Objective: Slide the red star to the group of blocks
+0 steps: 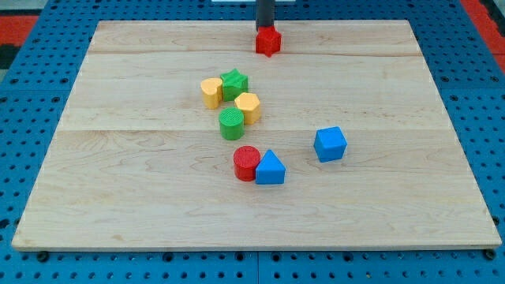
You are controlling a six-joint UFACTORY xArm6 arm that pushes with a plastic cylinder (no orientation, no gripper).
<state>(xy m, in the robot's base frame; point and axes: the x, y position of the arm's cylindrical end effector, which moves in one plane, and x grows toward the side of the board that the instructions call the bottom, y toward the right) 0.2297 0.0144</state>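
The red star (268, 42) lies near the view's top edge of the wooden board, right of centre. My tip (264, 30) stands right behind it, touching its top side. Below and to the left sits a tight group: a yellow heart (211, 92), a green star (234, 84), a yellow hexagon (248, 107) and a green cylinder (231, 125). The red star is apart from this group.
A red cylinder (246, 163) and a blue triangle (270, 168) touch each other near the board's middle. A blue cube (330, 144) stands alone to their right. The board (118, 197) lies on a blue perforated surface.
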